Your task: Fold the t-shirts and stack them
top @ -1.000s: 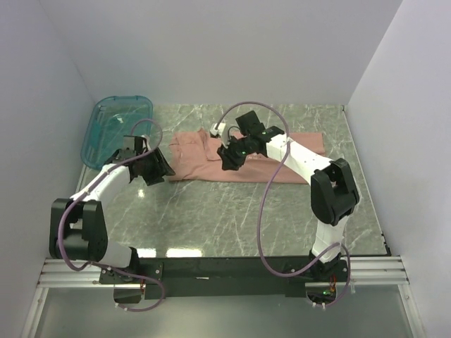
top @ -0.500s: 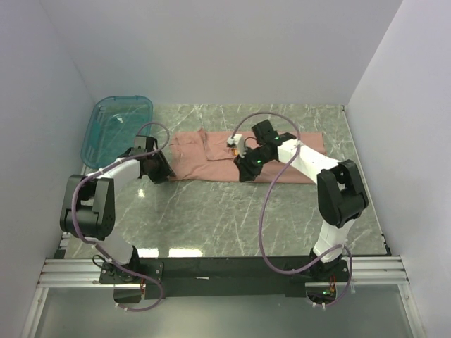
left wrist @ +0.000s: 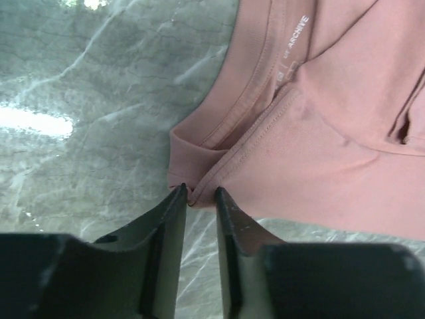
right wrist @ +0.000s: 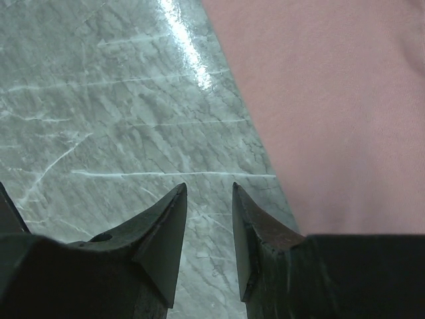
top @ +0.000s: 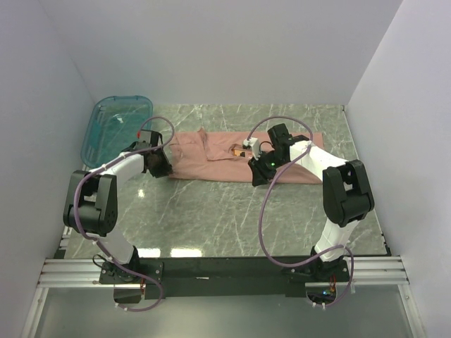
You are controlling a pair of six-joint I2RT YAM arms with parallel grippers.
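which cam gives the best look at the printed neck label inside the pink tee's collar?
Left wrist: the neck label sits close up inside the collar, its white print partly readable. Top external shows the whole t-shirt, but the label is too small to make out. Right wrist catches only a plain stretch of it.
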